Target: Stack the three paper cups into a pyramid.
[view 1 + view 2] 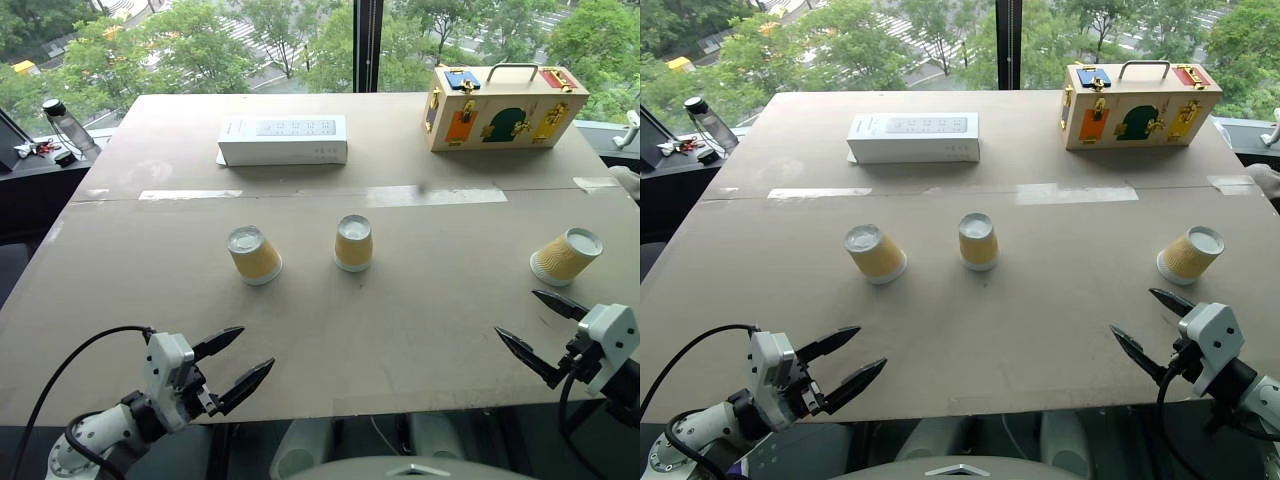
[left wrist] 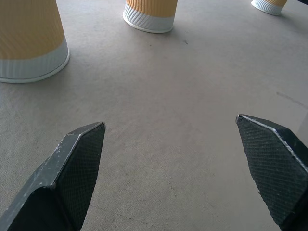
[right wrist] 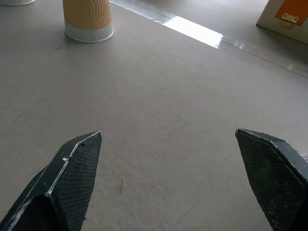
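So I've got all three paper cups sitting upside down on the tabletop (image 1: 330,330), none stacked: the left cup (image 1: 254,254) and the middle cup (image 1: 353,243) stand fairly near each other around the centre, and the right cup (image 1: 566,256) is well apart, over by the right edge. My left gripper (image 1: 236,364) hangs over the near edge with its jaws spread wide and nothing between them. Same deal with the right gripper (image 1: 545,331), jaws spread, empty, just short of that right cup. Farther back there's a white box (image 1: 283,139) and a wooden box with coloured latches (image 1: 503,105).
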Controlling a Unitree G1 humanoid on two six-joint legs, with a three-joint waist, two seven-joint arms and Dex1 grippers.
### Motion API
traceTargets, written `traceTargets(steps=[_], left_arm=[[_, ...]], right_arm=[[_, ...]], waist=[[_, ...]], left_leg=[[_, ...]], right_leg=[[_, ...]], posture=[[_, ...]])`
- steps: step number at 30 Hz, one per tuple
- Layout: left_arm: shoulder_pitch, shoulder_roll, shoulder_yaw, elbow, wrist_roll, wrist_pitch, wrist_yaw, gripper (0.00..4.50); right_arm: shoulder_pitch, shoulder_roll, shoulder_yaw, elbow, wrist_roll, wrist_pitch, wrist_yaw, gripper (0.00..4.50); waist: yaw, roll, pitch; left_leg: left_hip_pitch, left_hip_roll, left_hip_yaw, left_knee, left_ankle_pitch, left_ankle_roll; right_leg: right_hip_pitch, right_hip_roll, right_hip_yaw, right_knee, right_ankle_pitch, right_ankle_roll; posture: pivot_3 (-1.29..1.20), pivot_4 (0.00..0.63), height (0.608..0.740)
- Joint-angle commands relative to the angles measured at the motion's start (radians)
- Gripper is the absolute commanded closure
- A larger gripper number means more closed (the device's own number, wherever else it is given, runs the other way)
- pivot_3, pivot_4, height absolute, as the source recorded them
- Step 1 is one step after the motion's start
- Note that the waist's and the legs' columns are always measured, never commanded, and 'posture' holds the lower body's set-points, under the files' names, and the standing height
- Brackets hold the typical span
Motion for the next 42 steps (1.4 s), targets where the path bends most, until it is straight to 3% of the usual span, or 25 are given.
traceTargets(steps=[1, 13, 21, 24, 30, 42], left_arm=[[-0.011, -0.012, 0.018, 0.02, -0.009, -0.05, -0.037, 0.0], [-0.094, 0.004, -0.035, -0.039, -0.013, -0.064, -0.108, 0.0], [-0.193, 0.057, -0.051, -0.213, -0.108, 0.067, -0.038, 0.0], [-0.25, 0.105, -0.064, -0.26, -0.157, 0.14, -0.029, 0.0], [-0.339, 0.169, -0.09, -0.319, -0.229, 0.243, -0.011, 0.0], [-0.388, 0.168, -0.105, -0.357, -0.256, 0.312, 0.041, 0.0]], right_arm=[[-0.035, -0.003, 0.034, -0.053, 0.007, 0.031, -0.036, 0.11], [-0.301, -0.007, 0.208, -0.138, -0.053, 0.266, -0.237, 0.11], [-0.407, 0.038, 0.075, 0.046, -0.236, 0.17, -0.466, 0.11], [-0.436, 0.047, 0.008, 0.097, -0.262, 0.215, -0.549, 0.11], [-0.495, 0.07, -0.067, 0.144, -0.213, 0.332, -0.601, 0.11], [-0.597, 0.123, -0.115, 0.149, -0.062, 0.595, -0.636, 0.11]], waist=[[0.0, 0.0, 0.0], [0.001, 0.001, 0.0], [0.001, 0.003, 0.001], [-0.001, 0.004, 0.002], [-0.004, 0.005, 0.003], [-0.003, 0.007, 0.003]], left_leg=[[0.0, 0.0, 0.0, 0.0, 0.0, 0.0], [-0.002, 0.001, -0.001, 0.001, 0.0, -0.001], [-0.002, 0.0, -0.004, 0.003, 0.0, -0.001], [-0.002, 0.0, -0.003, 0.003, 0.0, -0.001], [-0.001, 0.0, -0.002, 0.003, 0.0, -0.001], [-0.001, 0.0, 0.0, 0.003, 0.0, -0.001]], right_leg=[[0.0, 0.0, 0.0, 0.0, 0.0, 0.0], [0.0, 0.001, -0.007, -0.002, 0.003, -0.004], [0.0, 0.002, -0.01, -0.002, 0.003, -0.004], [0.0, 0.003, -0.009, -0.001, 0.005, -0.002], [0.0, 0.004, -0.008, 0.0, 0.005, -0.003], [0.0, 0.004, -0.006, 0.0, 0.005, -0.003]], posture=[[0.0, 0.15, 0.74], [0.0, 0.15, 0.74], [0.0, 0.15, 0.74], [0.0, 0.15, 0.74], [0.0, 0.15, 0.74], [0.0, 0.15, 0.74]])
